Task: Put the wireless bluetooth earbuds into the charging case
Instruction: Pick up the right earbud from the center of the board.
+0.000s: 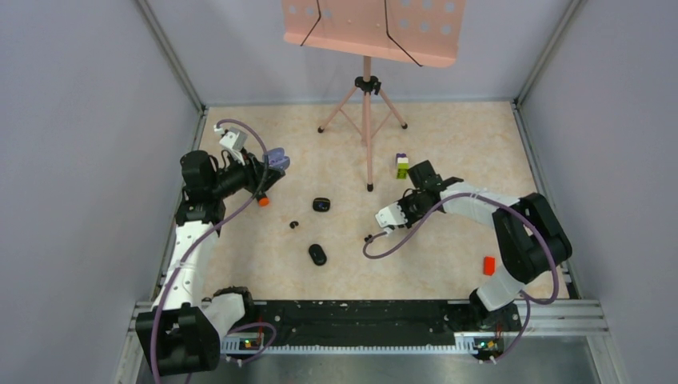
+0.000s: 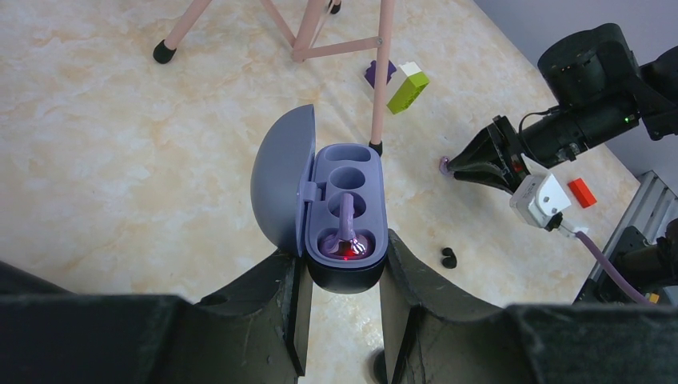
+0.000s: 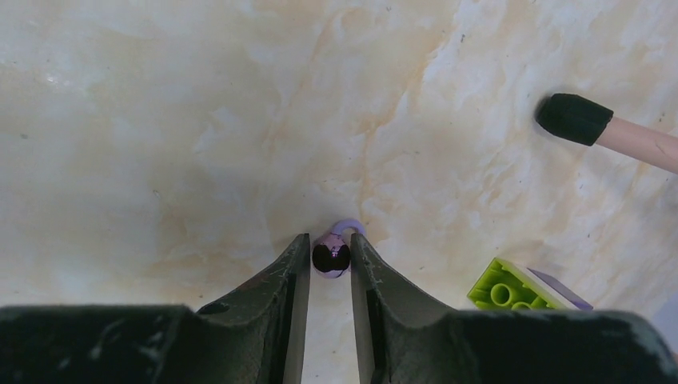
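My left gripper (image 2: pixel 344 264) is shut on an open pale purple charging case (image 2: pixel 348 172) and holds it above the table, lid (image 2: pixel 280 184) swung left. One pale purple earbud (image 2: pixel 348 232) sits in the near slot with a red light; the far slot is bare. The case also shows in the top view (image 1: pixel 277 158) at my left gripper (image 1: pixel 268 170). My right gripper (image 3: pixel 330 254) is part open around the other pale purple earbud (image 3: pixel 331 259) at the table surface; this earbud also shows in the left wrist view (image 2: pixel 442 166). Black earbuds (image 1: pixel 293 225) (image 1: pixel 369 238) lie loose on the table.
A pink music stand's tripod (image 1: pixel 367 120) stands mid-back, one foot (image 3: pixel 572 118) ahead-left of my right gripper. A green-and-purple block (image 3: pixel 512 292) lies close to its right. Two black cases (image 1: pixel 321 205) (image 1: pixel 317 254) lie mid-table. An orange block (image 1: pixel 488 265) lies at right.
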You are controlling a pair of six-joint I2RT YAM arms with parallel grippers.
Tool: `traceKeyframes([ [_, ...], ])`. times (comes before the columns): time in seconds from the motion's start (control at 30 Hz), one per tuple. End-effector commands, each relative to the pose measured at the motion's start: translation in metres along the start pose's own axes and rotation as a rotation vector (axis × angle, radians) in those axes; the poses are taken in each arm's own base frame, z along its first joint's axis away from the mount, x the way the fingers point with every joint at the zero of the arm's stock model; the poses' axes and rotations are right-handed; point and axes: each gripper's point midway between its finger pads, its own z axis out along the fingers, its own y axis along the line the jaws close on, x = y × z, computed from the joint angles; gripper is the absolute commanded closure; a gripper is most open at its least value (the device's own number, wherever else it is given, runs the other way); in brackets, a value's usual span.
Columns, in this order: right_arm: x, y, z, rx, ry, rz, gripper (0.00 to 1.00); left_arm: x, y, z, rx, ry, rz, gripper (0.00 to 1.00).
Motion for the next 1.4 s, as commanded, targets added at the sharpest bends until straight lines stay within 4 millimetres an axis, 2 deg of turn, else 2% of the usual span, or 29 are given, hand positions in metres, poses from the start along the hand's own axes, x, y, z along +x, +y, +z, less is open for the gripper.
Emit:
traceKeyframes([
  [0.0,-0.015,-0.007,-0.014,0.025,-0.036,0.086,0.73,-0.020,-0.005,-0.004,0.002,-0.050,0.061,1.00],
  [0.17,-0.042,-0.046,-0.036,0.122,-0.077,0.417,0.69,-0.024,-0.006,-0.005,-0.001,-0.059,0.059,1.00],
  [0.23,-0.046,-0.053,-0.038,0.142,-0.061,0.597,0.70,-0.026,-0.006,-0.005,-0.002,-0.064,0.060,1.00],
  [0.3,-0.046,-0.055,-0.036,0.158,-0.021,0.752,0.71,-0.025,-0.007,-0.005,-0.003,-0.066,0.055,1.00],
  [0.4,-0.034,-0.054,-0.028,0.191,0.077,1.034,0.73,-0.023,-0.007,-0.005,-0.003,-0.065,0.041,1.00],
  [0.5,-0.029,-0.040,-0.018,0.130,0.185,1.266,0.74,-0.023,-0.008,-0.006,-0.001,-0.066,0.036,1.00],
  [0.6,-0.031,-0.035,-0.010,0.097,0.244,1.410,0.74,-0.029,-0.009,-0.006,0.002,-0.085,0.055,1.00],
  [0.8,-0.036,-0.034,-0.004,0.116,0.311,1.380,0.74,-0.032,-0.012,-0.009,-0.004,-0.099,0.066,1.00],
  [1.17,-0.016,-0.022,-0.006,0.224,0.447,1.401,0.75,-0.029,-0.015,-0.013,-0.015,-0.106,0.070,1.00],
  [1.37,-0.014,-0.021,0.000,0.220,0.454,1.403,0.75,-0.029,-0.015,-0.013,-0.015,-0.109,0.070,1.00],
])
